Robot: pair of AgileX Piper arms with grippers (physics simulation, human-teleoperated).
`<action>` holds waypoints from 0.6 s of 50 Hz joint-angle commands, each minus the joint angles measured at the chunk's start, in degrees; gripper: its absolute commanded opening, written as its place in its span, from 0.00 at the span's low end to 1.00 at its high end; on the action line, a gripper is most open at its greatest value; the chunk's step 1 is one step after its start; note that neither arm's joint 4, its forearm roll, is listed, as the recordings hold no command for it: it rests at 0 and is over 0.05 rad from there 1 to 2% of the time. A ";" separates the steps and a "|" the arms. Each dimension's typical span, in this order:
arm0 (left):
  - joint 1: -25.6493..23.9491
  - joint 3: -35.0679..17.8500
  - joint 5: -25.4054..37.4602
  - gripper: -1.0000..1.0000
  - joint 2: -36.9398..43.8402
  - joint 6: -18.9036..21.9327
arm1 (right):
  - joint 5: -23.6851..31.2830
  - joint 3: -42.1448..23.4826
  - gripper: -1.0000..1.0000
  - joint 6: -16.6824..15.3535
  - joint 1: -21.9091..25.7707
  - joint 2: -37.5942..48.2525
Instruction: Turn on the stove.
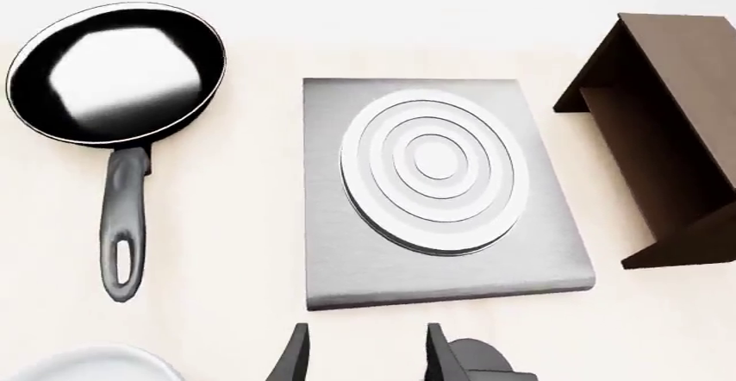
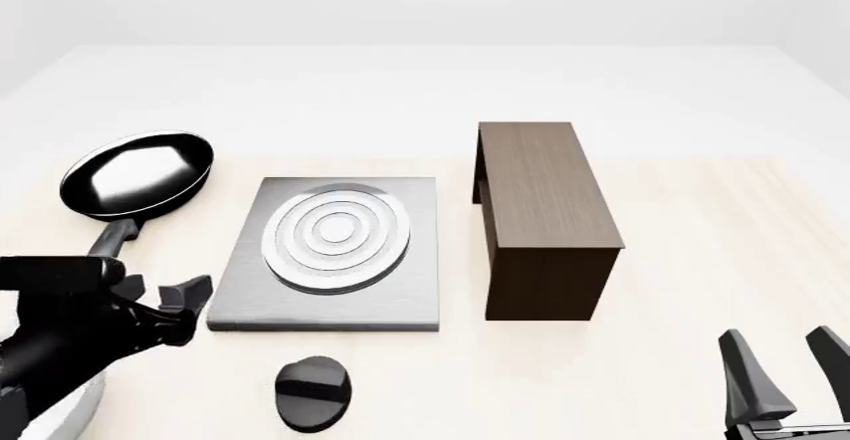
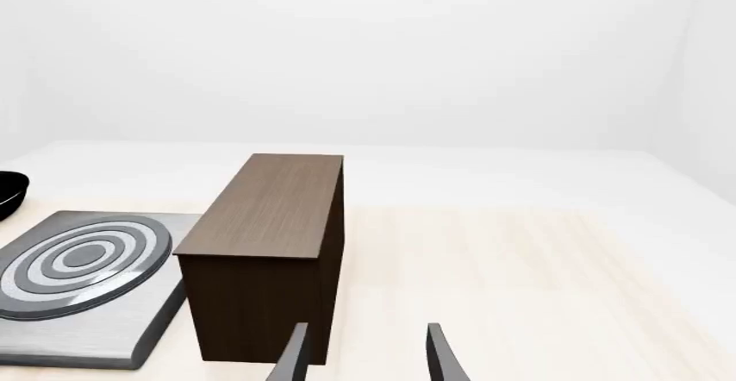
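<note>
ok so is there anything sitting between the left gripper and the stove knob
Nothing visible does. In the front view the left gripper hangs open beside the stove plate's near left corner, and the knob lies on bare table in front of the plate. The frying pan lies farther back, out of that path.

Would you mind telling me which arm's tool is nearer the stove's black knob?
Left. The left tool hangs just left of the knob, beside the stove plate. The right tool is far right, past the wooden box.
</note>
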 commanded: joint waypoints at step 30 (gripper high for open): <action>10.61 -14.01 4.29 1.00 2.18 2.04 | 0.00 0.00 1.00 0.00 -0.01 -0.02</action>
